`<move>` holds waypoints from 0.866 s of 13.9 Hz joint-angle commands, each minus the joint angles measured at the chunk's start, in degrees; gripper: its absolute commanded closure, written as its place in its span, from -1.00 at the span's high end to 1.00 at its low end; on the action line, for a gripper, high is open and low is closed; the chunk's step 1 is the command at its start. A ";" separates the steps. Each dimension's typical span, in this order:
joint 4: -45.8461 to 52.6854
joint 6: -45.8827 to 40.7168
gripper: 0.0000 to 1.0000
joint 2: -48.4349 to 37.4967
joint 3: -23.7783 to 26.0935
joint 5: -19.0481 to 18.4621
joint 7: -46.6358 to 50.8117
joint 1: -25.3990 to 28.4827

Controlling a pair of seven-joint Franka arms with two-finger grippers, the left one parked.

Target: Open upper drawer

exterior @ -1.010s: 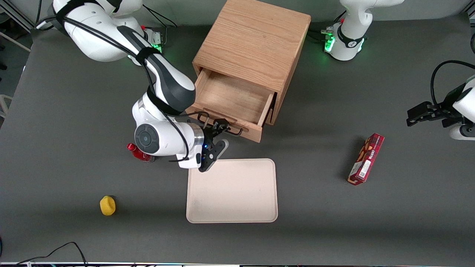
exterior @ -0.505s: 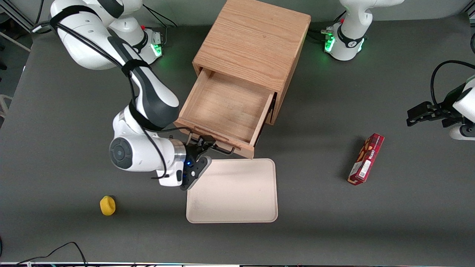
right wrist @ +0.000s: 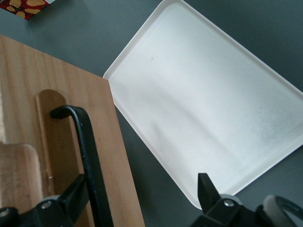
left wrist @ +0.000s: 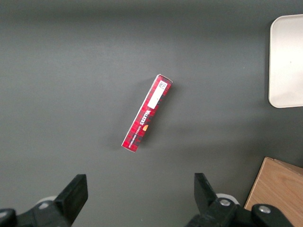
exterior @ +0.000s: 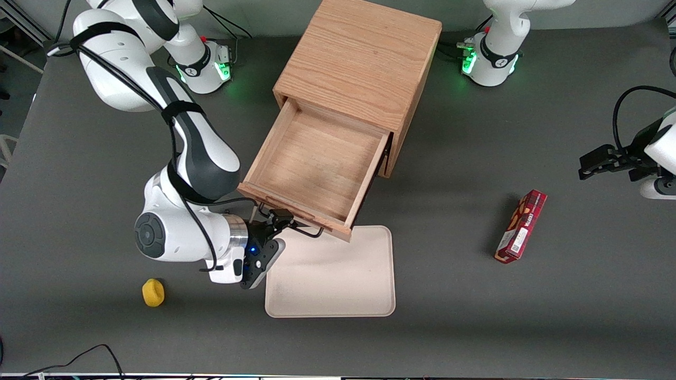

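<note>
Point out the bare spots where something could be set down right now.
The upper drawer stands open with a bare floor. The cream tray is bare too. Open table lies between the tray and the red box. It is crowded where the gripper sits at the black handle, over the tray's corner.

A dark grey matte tabletop (exterior: 475,327) fills almost the whole front view. A light-oak cabinet (exterior: 364,58) stands on it at the upper centre of the frame, its grain running along its flat top. Along the top edge a paler grey strip (exterior: 274,16) shows past the table. Metal framing (exterior: 21,26) crosses the upper left corner. Even overhead light throws soft shadows. Green glows (exterior: 224,68) tint the table at the upper left and upper right.
</note>
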 commanded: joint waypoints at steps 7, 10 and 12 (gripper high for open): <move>3.36 -4.40 1.00 -11.04 -4.37 -2.38 1.45 0.42; -2.86 -7.21 1.00 -21.22 -4.11 -8.54 24.07 0.87; -6.30 -11.42 1.00 -28.00 -4.90 -8.46 28.00 0.52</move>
